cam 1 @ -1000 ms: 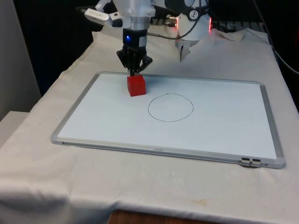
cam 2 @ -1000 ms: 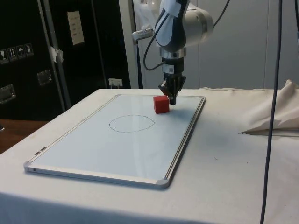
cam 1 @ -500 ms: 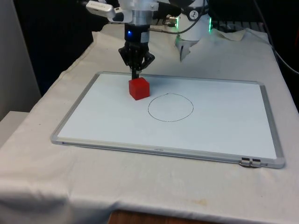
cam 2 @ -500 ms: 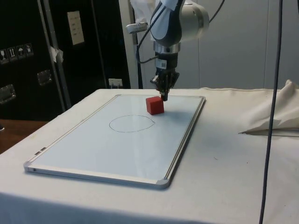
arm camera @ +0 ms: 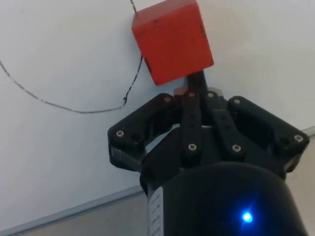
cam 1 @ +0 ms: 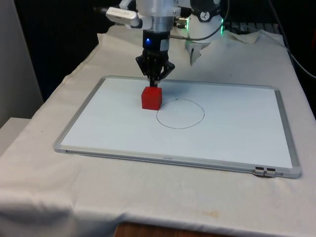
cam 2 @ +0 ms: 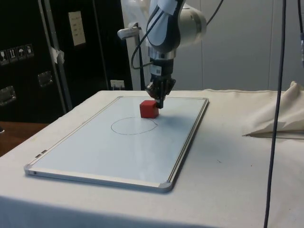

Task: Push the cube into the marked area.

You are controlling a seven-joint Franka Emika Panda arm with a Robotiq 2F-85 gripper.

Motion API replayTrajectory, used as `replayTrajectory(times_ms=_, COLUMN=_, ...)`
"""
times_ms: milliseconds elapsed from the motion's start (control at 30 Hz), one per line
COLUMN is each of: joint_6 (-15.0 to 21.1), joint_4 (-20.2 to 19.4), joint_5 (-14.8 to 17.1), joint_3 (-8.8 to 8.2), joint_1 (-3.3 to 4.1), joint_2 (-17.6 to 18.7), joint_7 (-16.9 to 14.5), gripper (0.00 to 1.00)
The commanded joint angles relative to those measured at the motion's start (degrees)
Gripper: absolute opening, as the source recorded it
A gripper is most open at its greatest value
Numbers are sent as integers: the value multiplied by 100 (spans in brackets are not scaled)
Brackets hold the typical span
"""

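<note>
A red cube (cam 1: 151, 98) lies on the whiteboard (cam 1: 237, 133), touching the outside of the drawn circle (cam 1: 180, 113) on the front view's left. In the side view the cube (cam 2: 148, 109) sits at the circle's (cam 2: 134, 126) far edge. My gripper (cam 1: 154, 85) is shut, its tips down against the cube's far side. The wrist view has the shut fingertips (arm camera: 196, 82) pressed to the cube (arm camera: 172, 39), with the circle line (arm camera: 74, 105) running under the cube's edge.
The whiteboard's metal frame (cam 1: 168, 159) rims the working surface on the white cloth. A crumpled fold of cloth (cam 2: 278, 118) lies at the side view's right. A cable (cam 2: 274, 114) hangs down there too.
My gripper has moved toward the front view's right and pushed the cube along, from the board's far edge up to the rim of the circle.
</note>
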Motion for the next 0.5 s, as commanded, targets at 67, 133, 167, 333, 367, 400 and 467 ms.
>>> replayTrajectory(times_ms=67, joint_6=115, joint_4=149, joint_5=-17, joint_3=-40, joint_1=40, joint_2=246, joint_7=160, gripper=0)
replayTrajectory(times_ms=133, joint_6=160, joint_4=189, joint_5=-34, joint_3=-63, joint_1=57, joint_2=321, joint_7=218, gripper=0)
replayTrajectory(times_ms=167, joint_6=183, joint_4=201, joint_5=-40, joint_3=-69, joint_1=63, joint_2=344, joint_7=241, gripper=0)
replayTrajectory(times_ms=333, joint_6=315, joint_4=258, joint_5=-63, joint_3=-97, joint_1=86, joint_2=487, joint_7=361, gripper=0)
replayTrajectory(times_ms=367, joint_6=338, joint_4=269, joint_5=-69, joint_3=-103, joint_1=92, joint_2=510, joint_7=384, gripper=0)
replayTrajectory(times_ms=400, joint_6=367, joint_4=281, joint_5=-74, joint_3=-109, joint_1=97, joint_2=539, joint_7=407, gripper=0)
replayTrajectory(times_ms=467, joint_6=418, joint_4=309, joint_5=-80, joint_3=-120, joint_1=103, joint_2=596, joint_7=453, gripper=0)
